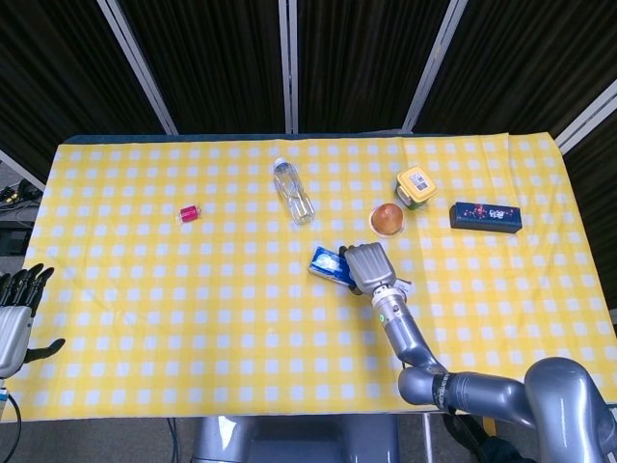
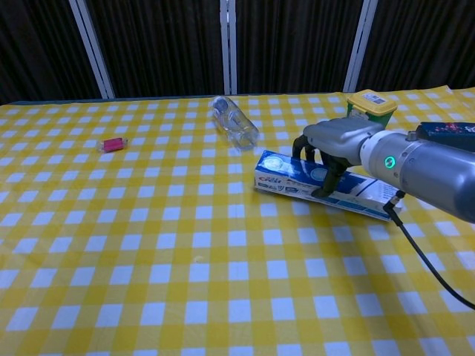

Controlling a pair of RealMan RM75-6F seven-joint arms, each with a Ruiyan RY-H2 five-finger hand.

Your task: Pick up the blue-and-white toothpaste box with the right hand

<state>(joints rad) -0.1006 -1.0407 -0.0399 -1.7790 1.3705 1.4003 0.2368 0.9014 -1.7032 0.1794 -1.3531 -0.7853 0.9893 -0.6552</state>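
The blue-and-white toothpaste box (image 2: 289, 179) lies lengthwise near the middle of the yellow checked table; its left end (image 1: 327, 262) sticks out from under my right hand. My right hand (image 2: 332, 145) is clamped over the box's middle, thumb on the near side and fingers (image 2: 300, 149) over the far side. In the head view the right hand (image 1: 366, 265) covers most of the box. The box looks slightly tilted, its left end just off the cloth. My left hand (image 1: 15, 318) hangs off the table's left edge, fingers apart, holding nothing.
A clear plastic bottle (image 2: 234, 123) lies behind the box. A yellow-lidded green jar (image 2: 369, 107), an orange-topped cup (image 1: 388, 219) and a dark blue box (image 1: 486, 215) stand to the right. A small pink item (image 2: 113, 144) sits far left.
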